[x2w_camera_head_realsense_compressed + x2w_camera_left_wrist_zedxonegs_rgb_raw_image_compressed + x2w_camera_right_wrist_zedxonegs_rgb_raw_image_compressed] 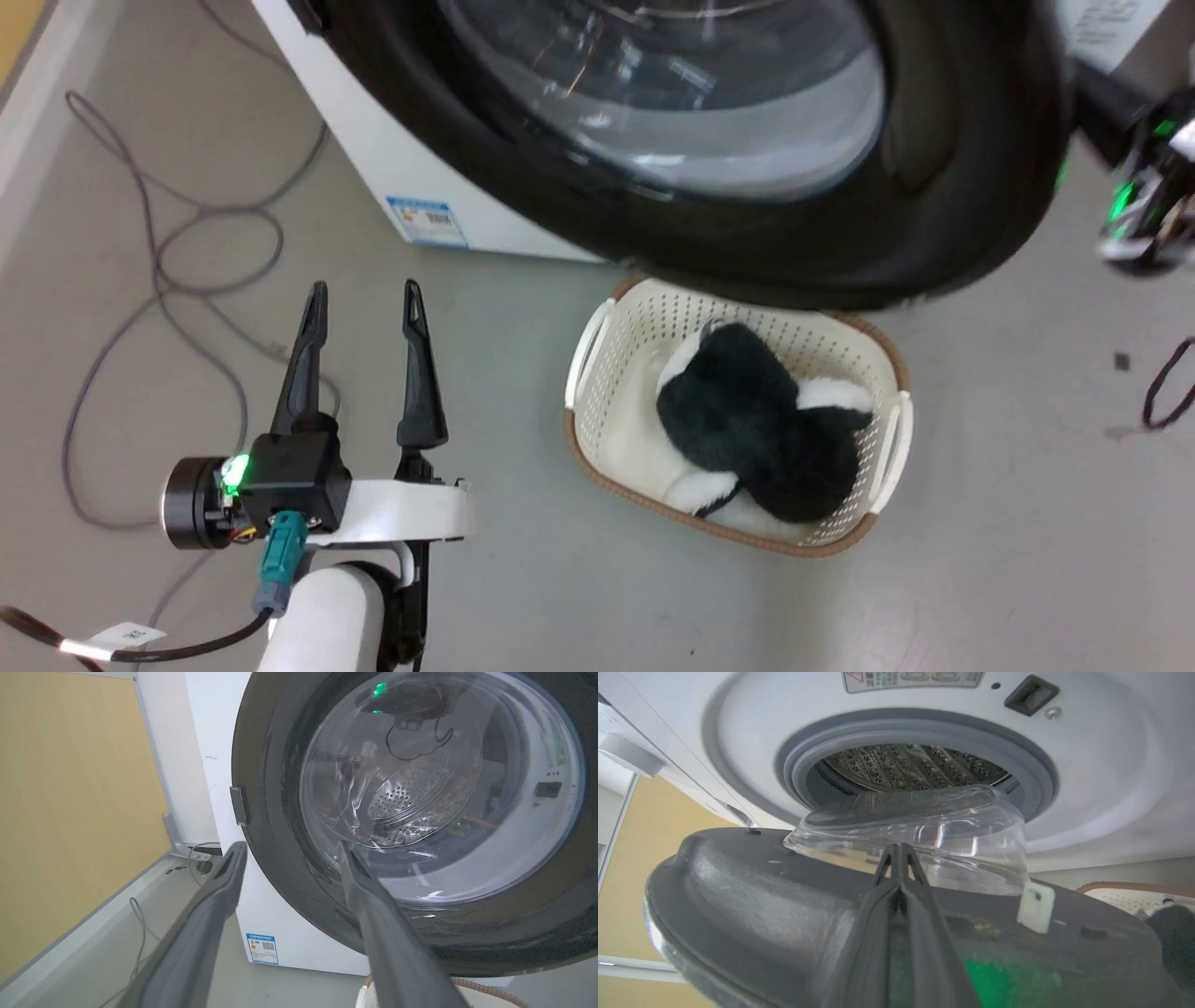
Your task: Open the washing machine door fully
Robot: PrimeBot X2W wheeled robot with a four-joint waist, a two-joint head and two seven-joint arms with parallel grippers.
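The washing machine door is a glossy black disc with a bulging clear glass centre, swung out from the white washer above the floor. My left gripper stands open at the lower left, nothing between its fingers. In the left wrist view it points at the door's outer face without touching. My right gripper is a blur past the door's right edge. In the right wrist view its fingers are shut and lie on the door's inner face below the glass bowl.
A cream laundry basket holding a black-and-white plush toy sits on the floor under the door. Grey cables loop on the floor at the left. The grey rubber ring frames the steel drum. A yellow wall stands left of the washer.
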